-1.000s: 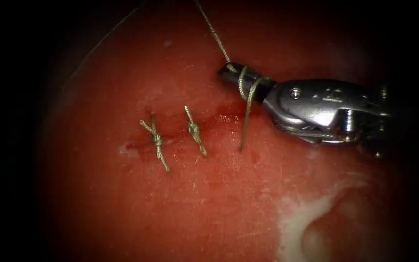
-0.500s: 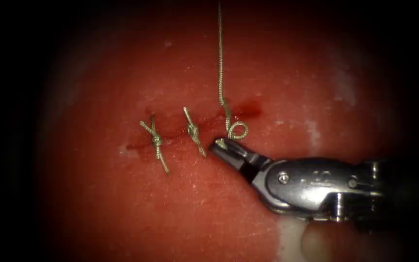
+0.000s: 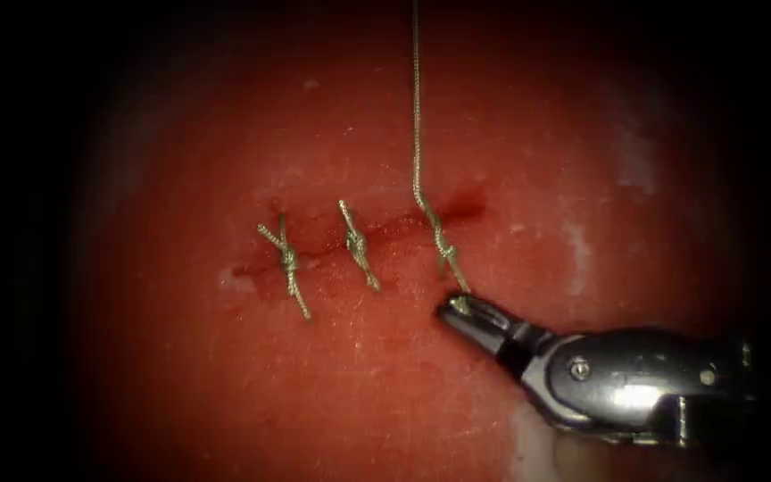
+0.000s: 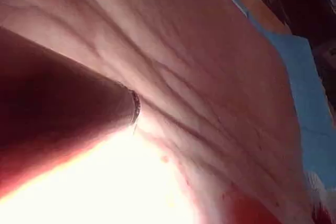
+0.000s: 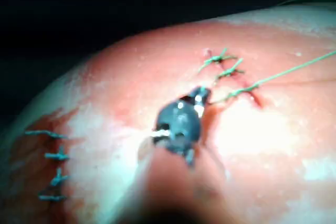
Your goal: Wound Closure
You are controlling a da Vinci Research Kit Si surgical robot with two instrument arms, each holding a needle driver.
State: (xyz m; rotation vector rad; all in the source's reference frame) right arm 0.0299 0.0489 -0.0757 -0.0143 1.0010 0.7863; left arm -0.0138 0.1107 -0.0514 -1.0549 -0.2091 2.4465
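Knot-tightening is under way: since a second ago the right pincer has drawn the loop closed, clamped on the thread tail just beyond the knot over the cut.

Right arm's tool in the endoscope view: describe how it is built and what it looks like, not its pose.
The right arm's tool has two short, dark, tapered jaws on a narrow dark neck. Behind them sits a broader, rounded, silver metal wrist housing with a round screw head on its side and bright glints. Further back it runs into shadow.
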